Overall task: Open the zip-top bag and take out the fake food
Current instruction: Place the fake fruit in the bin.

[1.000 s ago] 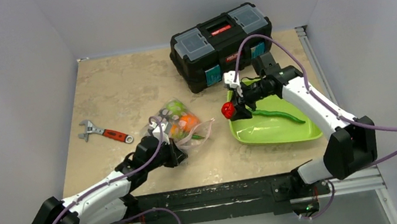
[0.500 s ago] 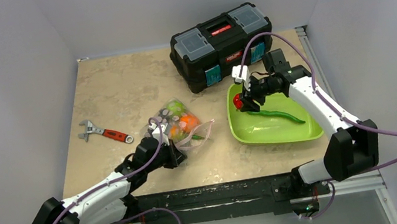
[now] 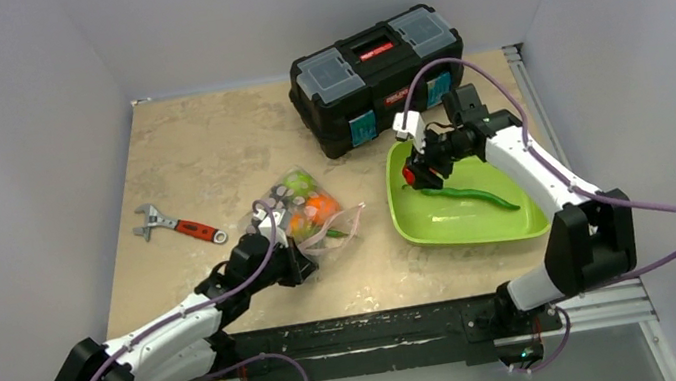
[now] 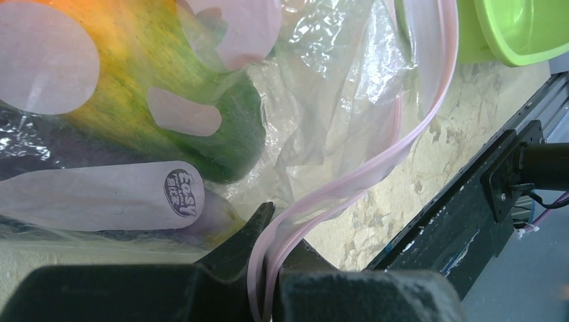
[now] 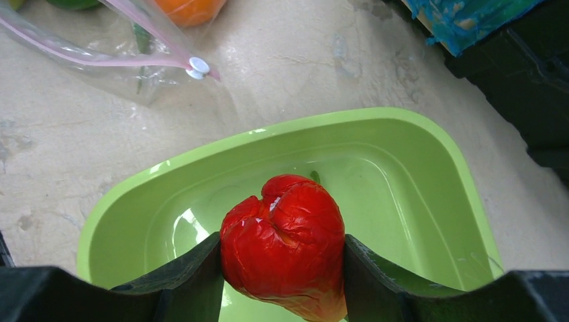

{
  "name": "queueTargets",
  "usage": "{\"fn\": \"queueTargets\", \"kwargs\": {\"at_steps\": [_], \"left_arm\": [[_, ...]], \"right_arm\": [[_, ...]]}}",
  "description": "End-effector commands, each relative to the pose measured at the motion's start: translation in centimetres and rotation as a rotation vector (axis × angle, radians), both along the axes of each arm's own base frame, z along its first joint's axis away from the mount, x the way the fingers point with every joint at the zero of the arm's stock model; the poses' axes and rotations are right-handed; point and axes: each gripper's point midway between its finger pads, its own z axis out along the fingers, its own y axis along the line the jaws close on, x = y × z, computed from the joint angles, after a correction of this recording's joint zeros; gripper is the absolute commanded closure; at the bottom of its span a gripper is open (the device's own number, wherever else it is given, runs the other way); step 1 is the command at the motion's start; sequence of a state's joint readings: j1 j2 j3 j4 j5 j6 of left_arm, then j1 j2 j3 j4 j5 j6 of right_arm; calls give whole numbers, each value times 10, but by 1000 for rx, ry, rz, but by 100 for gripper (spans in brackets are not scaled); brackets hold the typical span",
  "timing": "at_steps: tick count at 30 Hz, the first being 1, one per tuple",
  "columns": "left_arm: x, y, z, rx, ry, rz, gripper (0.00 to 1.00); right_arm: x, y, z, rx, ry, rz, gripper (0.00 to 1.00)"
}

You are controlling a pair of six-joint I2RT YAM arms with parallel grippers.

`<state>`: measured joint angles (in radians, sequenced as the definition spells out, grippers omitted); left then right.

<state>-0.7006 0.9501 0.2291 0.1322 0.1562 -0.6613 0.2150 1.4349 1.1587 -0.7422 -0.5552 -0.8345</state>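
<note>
Zip-top bag (image 3: 343, 222) of fake food (image 3: 308, 209), left gripper (image 4: 278, 243) pinching its strip (image 4: 377, 168), right gripper (image 5: 282, 268) holding pepper (image 5: 283, 235), beans (image 3: 472, 195) in tray (image 3: 461, 224)

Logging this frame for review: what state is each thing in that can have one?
zip-top bag: open, fruit inside, zip strip pinched by left tool.
red pepper: gripped by right tool, over green tray.
green tray: holds a green bean.
toolbox: lid closed.
wrench: lying flat on table.

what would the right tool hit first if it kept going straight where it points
Likely the floor of the green tray, the red pepper in the right tool touching first; depth unclear.
</note>
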Motion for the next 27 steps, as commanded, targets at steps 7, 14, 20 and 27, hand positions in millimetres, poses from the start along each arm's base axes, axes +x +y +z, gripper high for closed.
{"fn": "queueTargets", "kwargs": {"at_steps": [7, 14, 20, 27], "left_arm": [[3, 0, 10, -22, -50, -1, 100], [3, 1, 12, -28, -60, 2, 100], [3, 1, 14, -31, -68, 0, 100], [3, 1, 16, -38, -72, -3, 100]], "right_arm": [[18, -15, -38, -83, 99, -123, 75], [18, -19, -58, -118, 163, -146, 61], [18, -21, -59, -126, 160, -158, 47], [19, -20, -55, -116, 150, -156, 39]]}}
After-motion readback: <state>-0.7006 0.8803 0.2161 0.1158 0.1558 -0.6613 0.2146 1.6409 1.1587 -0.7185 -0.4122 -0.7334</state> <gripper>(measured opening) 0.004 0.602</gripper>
